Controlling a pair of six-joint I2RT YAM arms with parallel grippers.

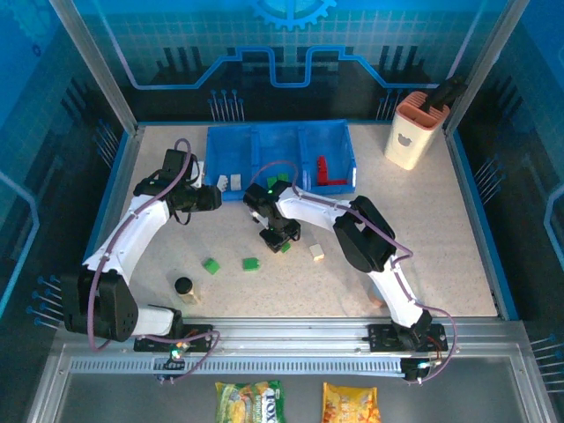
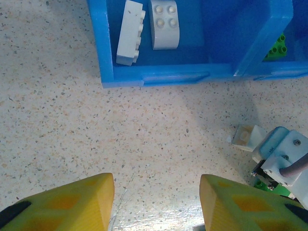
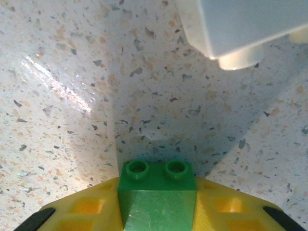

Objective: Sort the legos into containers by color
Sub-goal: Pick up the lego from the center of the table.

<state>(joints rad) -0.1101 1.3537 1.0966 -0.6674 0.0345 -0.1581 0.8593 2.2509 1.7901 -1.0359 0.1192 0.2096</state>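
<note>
Firmly pinched between the yellow fingers (image 3: pixel 62 214) of the right hand (image 1: pixel 278 238), a green lego (image 3: pixel 158 192) sits low over the speckled desk (image 1: pixel 423 256), just in front of the middle compartment of the blue tray (image 1: pixel 280 130). Whether it touches the surface is hard to tell. A white brick (image 3: pixel 240 29) lies just beyond it. Inside the tray, white bricks (image 2: pixel 163 24) occupy the left compartment, green ones (image 1: pixel 278 181) the middle and red ones (image 1: pixel 328 170) the right. Two loose green bricks (image 1: pixel 211 265) and a cream one (image 1: pixel 316 252) lie on the desk nearer the arms. The left hand (image 2: pixel 156 192) hovers wide and empty before the tray's left compartment. A black cylinder (image 1: pixel 183 285) stands near the left arm's base.
</note>
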